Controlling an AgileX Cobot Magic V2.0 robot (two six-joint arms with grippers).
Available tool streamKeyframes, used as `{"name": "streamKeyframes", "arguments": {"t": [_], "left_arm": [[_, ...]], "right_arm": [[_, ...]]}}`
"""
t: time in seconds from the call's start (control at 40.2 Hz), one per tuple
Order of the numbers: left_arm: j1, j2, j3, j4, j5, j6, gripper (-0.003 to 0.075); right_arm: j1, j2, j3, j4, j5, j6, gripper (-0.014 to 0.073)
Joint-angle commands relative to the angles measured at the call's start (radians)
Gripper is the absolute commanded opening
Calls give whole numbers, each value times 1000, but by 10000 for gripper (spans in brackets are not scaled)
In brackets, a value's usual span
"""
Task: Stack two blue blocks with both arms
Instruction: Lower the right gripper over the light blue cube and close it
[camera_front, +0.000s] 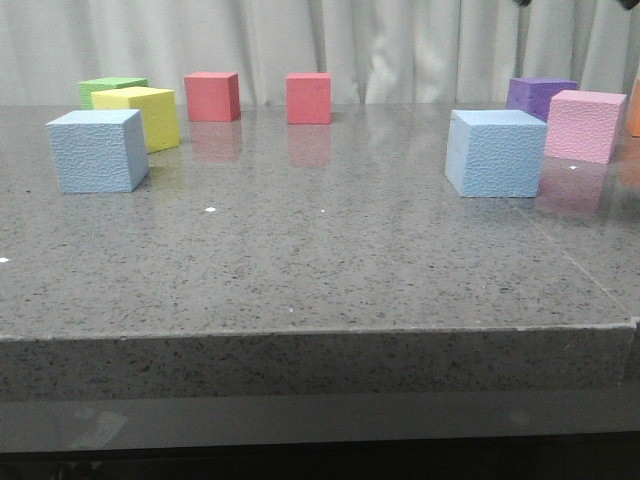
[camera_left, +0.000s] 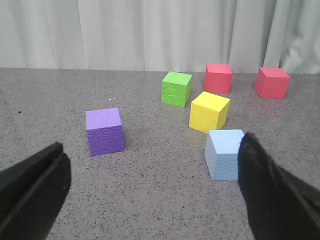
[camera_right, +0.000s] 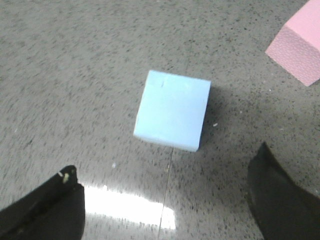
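Note:
Two pale blue blocks stand on the grey table, one at the left (camera_front: 97, 150) and one at the right (camera_front: 497, 152), far apart. In the left wrist view, my left gripper (camera_left: 153, 145) is open and empty above the table. The left blue block (camera_left: 225, 154) lies just ahead, partly behind one finger (camera_left: 267, 190). In the right wrist view, my right gripper (camera_right: 165, 162) is open and empty, high over the right blue block (camera_right: 172, 110), which lies ahead of the fingertips. Only the fingertips of my right gripper show in the front view, at the top right edge.
A yellow cube (camera_front: 145, 115) and a green cube (camera_front: 110, 90) stand behind the left blue block. Two red cubes (camera_front: 212, 96) (camera_front: 309, 98) stand at the back. A pink cube (camera_front: 585, 125) and a purple cube (camera_front: 538, 95) stand beside the right blue block. Another purple cube (camera_left: 104, 131) shows in the left wrist view.

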Motion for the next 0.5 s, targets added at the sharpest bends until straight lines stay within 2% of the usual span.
{"name": "streamKeyframes", "arguments": {"t": [0.0,0.249,0.472], "left_arm": [[-3,16,-34,-6,-80,-6,659],[-3,16,-34,-6,-80,-6,659],[-3,16,-34,-6,-80,-6,659]], "right_arm": [[1,46,-85,-38,-16,52,655],[1,214,-172,-42,-17,95,655],[1,302,-180,-44,-52,101,655]]}}
